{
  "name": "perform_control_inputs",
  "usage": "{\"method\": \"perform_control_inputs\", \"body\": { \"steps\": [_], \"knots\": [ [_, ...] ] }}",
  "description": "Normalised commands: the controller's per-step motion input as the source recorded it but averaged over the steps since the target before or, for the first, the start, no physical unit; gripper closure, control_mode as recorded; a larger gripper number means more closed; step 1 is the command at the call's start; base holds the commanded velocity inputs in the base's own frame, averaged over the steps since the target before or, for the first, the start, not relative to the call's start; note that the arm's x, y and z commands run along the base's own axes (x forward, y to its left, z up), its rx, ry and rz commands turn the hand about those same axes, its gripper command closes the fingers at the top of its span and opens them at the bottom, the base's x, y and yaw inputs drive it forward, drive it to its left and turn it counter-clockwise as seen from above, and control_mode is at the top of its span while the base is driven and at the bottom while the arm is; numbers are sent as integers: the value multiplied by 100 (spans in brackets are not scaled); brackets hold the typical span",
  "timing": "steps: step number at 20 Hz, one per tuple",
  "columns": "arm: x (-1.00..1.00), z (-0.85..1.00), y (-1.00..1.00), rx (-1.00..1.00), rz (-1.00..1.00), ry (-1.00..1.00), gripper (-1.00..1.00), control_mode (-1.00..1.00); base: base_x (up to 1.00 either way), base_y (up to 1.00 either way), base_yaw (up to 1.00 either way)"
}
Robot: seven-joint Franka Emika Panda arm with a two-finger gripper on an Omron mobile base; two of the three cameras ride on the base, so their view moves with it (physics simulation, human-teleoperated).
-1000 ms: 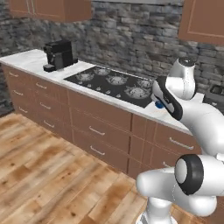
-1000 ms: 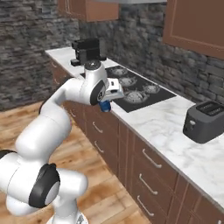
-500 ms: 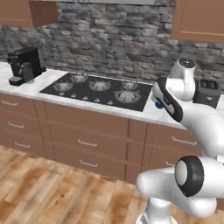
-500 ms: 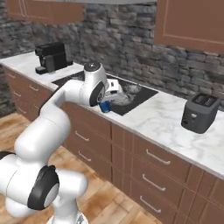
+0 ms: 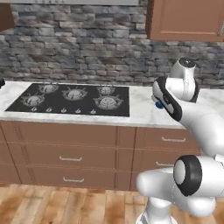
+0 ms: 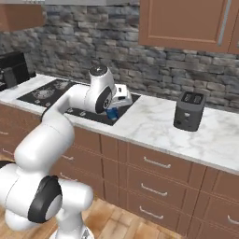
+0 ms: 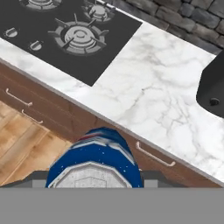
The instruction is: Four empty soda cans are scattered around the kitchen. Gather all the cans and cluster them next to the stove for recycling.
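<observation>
Gripper is clamped on the blue-and-white soda can, carrying it up in the air near the counter's front edge, just right of the stove, so it can get set down beside the burners. Compared with a second ago the whole view has swung round: the base drove up and now faces the stove head-on, can riding along in the same grip.

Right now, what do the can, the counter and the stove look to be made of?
Can: likely metal, with a silver-grey top and a glossy blue printed wall. Counter: polished marble or a lookalike, white with grey veins. Stove: flat black top, perhaps glass or enamel; its burners look like grey metal.
</observation>
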Motion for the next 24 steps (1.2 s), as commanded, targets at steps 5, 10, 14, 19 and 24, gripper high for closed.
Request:
{"method": "perform_control_inputs", "body": {
  "steps": [5, 10, 14, 19, 24],
  "knots": [
    [0, 0, 0, 0, 0, 0, 100, 100, 62, 1, -36],
    [0, 0, 0, 0, 0, 0, 100, 100, 66, 26, -20],
    [0, 0, 0, 0, 0, 0, 100, 100, 58, 26, -6],
    [0, 0, 0, 0, 0, 0, 100, 100, 56, 2, 4],
    [0, 0, 0, 0, 0, 0, 100, 100, 41, 0, 7]
  ]
}}
